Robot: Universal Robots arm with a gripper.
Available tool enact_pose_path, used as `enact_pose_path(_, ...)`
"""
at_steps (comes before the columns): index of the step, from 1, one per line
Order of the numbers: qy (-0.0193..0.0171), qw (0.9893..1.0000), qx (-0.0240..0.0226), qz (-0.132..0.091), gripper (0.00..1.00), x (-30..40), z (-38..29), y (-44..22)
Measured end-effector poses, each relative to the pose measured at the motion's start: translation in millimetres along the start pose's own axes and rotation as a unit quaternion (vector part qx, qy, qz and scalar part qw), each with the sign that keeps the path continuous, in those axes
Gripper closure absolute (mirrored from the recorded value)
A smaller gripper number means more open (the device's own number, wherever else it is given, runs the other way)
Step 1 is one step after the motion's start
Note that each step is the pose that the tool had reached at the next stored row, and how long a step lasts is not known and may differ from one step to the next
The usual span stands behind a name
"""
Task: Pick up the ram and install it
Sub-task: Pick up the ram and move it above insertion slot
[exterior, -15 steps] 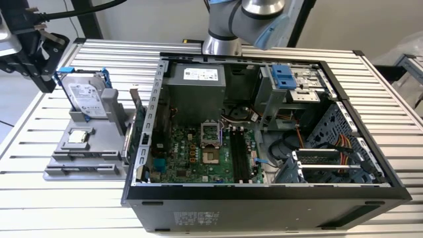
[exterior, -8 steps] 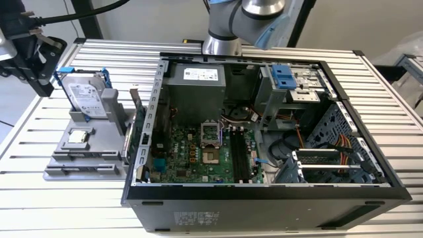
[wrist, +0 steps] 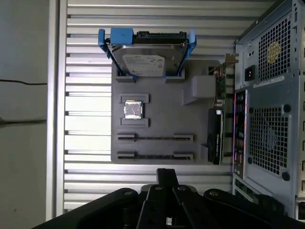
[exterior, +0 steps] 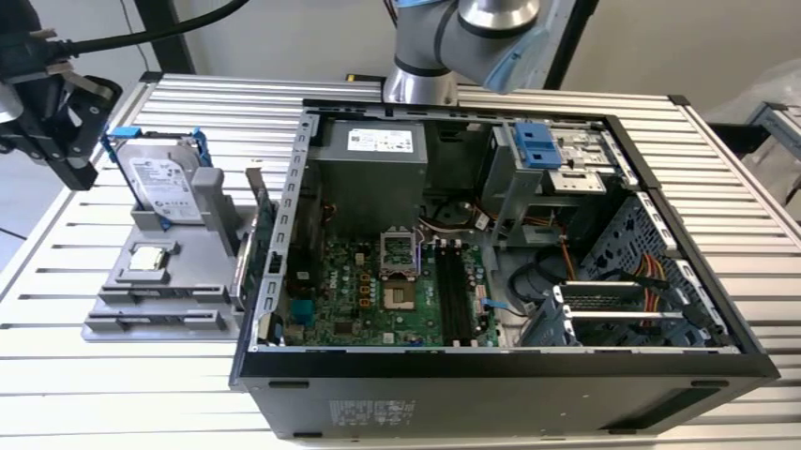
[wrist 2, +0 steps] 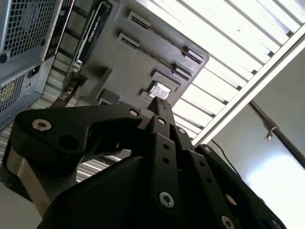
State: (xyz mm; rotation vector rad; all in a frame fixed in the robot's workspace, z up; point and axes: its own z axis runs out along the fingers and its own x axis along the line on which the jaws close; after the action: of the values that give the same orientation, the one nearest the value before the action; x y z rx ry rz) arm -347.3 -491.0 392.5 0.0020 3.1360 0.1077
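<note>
Gripper [wrist: 167, 174] seen with fingers pressed together, nothing gripped; held near grey parts tray [wrist: 162, 119] carrying hard drive [wrist: 150, 59], beside open PC case [exterior: 501, 370]

The hard drive [wrist: 150, 59] is silver, its frame [wrist: 121, 36] blue, the holder [wrist: 162, 119] grey, the motherboard [exterior: 363, 291] green, the gripper [wrist: 167, 173] black.

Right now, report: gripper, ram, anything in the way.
Gripper shut, empty, near the grey tray. Ram seemingly on edge in a tray slot, untouched. Nothing between them.
</note>
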Motion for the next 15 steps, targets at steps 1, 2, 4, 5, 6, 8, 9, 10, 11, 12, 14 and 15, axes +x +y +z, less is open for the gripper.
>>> enact_pose_path(1, 0.0000, 1.0000, 0.0000, 0.000, 1.00, 0.0, -0.1, -1.1)
enact_pose_path(2, 0.0000, 1.0000, 0.0000, 0.000, 1.00, 0.0, -0.2, -2.2)
enact_pose_path(4, 0.0000, 1.0000, 0.0000, 0.000, 1.00, 0.0, -0.2, -4.4)
enact_pose_path(5, 0.0000, 1.0000, 0.0000, 0.000, 1.00, 0.0, -0.3, -5.4)
enact_pose_path(6, 0.0000, 1.0000, 0.0000, 0.000, 1.00, 0.0, -0.5, -6.5)
enact_pose_path(8, 0.0000, 1.0000, 0.0000, 0.000, 1.00, 0.0, -0.6, -8.5)
enact_pose_path(9, 0.0000, 1.0000, 0.0000, 0.000, 1.00, 0.0, -0.7, -9.4)
enact_pose_path(10, 0.0000, 1.0000, 0.0000, 0.000, 1.00, 0.0, -0.7, -10.2)
enact_pose_path(11, 0.0000, 1.0000, 0.0001, 0.000, 1.00, 0.0, -0.8, -10.7)
enact_pose_path(12, 0.0000, 1.0000, 0.0000, 0.000, 1.00, 0.0, -0.8, -10.7)
enact_pose_path(14, 0.0000, 1.0000, 0.0000, 0.000, 1.00, 0.0, -0.7, -10.9)
enact_pose_path(15, 0.0000, 1.0000, 0.0000, 0.000, 1.00, 0.0, -0.8, -11.0)
